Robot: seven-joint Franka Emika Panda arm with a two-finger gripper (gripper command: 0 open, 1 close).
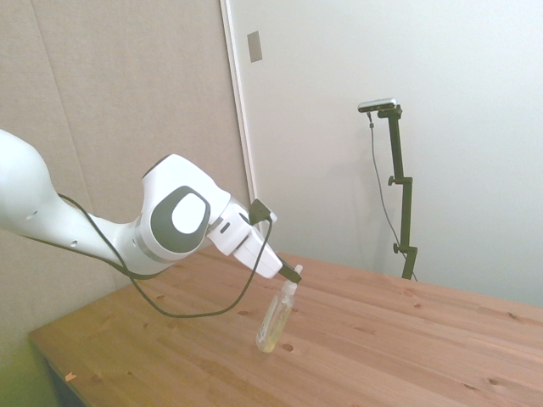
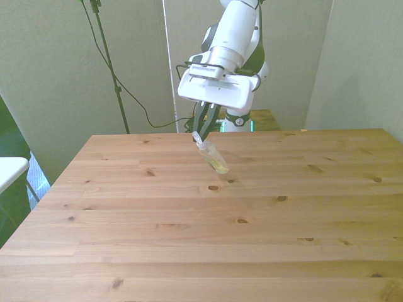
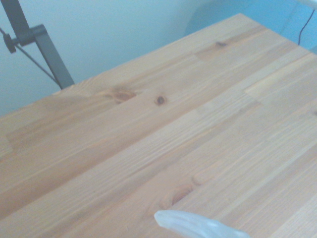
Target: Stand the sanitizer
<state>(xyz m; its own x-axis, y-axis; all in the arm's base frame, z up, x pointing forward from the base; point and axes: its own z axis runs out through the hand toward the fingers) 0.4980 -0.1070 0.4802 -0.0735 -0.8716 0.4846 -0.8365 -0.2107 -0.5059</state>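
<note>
Claw (image 2: 202, 126) clenched on sanitizer (image 1: 277, 315) pump top, bottle tilted, base above bench (image 2: 189, 239).
Mid-stand: next move prob. needs rotating it upright, then release.

One bottle (image 1: 277, 320) is in the scene, tilted, with its base raised off the wood. One claw (image 1: 293, 273) is at its top. One surface (image 1: 407, 356) lies beneath them. Nothing rests on the wood: the count is one of each kind.
</note>
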